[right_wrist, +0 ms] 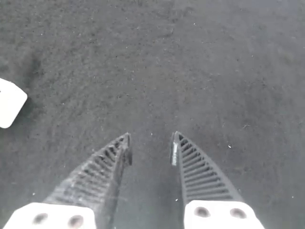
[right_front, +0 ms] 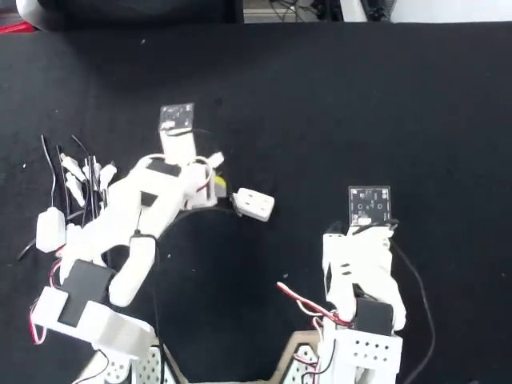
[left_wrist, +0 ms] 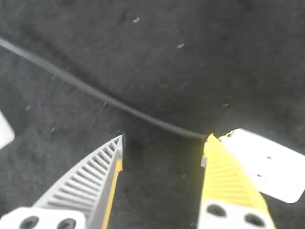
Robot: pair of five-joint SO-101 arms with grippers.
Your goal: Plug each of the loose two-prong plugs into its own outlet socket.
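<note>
Two grippers, both mine, stand open over the black table [right_front: 336,104]. Left gripper [left_wrist: 164,138]: jaws spread wide with nothing between them. A thin black cable [left_wrist: 95,93] runs across just beyond the tips, and the white outlet block [left_wrist: 269,164] lies just beside the yellow finger [left_wrist: 224,176], its socket face turned up. Right gripper [right_wrist: 150,140]: jaws slightly parted above the cloth, gripping nothing, well apart from the block. Loose plugs [right_front: 84,172] with their black leads lie bunched beside my left arm [right_front: 152,208], apart from the block.
</note>
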